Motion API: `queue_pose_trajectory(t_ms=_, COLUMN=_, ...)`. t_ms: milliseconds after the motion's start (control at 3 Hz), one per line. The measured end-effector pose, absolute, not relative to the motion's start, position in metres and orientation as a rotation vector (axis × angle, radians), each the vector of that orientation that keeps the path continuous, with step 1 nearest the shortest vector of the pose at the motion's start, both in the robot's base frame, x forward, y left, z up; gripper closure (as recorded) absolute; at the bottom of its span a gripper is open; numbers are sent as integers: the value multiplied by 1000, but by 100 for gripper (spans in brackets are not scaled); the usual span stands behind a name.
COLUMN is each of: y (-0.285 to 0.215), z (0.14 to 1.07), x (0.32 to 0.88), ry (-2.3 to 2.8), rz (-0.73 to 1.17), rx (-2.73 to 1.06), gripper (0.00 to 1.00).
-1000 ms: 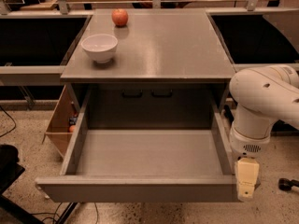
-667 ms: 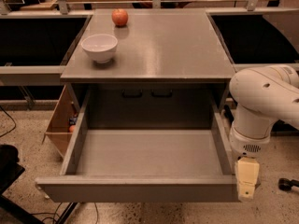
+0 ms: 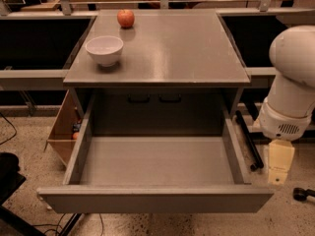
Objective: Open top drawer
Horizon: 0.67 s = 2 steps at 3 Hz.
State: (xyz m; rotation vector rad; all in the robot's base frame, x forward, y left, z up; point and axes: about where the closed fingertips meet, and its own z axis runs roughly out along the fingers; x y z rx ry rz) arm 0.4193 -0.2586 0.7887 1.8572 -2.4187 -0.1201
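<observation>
While fully out, boxy matte-grey top drawer (image 3: 156, 199), blocky tool (image 3: 279, 167) beside it.

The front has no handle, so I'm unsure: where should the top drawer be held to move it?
Probably the front panel's top edge, from above: the top drawer stands pulled out, so that thin lip is exposed. The gripper hangs beside its front corner, at picture right.

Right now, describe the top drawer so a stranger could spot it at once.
Find the grey cabinet carrying a white bowl and a red apple. Directly under its top, the top drawer stands pulled far out, with the tool hanging beside its right front corner. Unlike the light wooden box on its left, it is grey, handleless and nearly cabinet-wide.
</observation>
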Motion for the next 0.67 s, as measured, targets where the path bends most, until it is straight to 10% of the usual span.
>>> queue_pose_trajectory(t_ms=667, y=-265, z=841, x=419, ry=-2507, rz=-68, rx=1912, gripper=0)
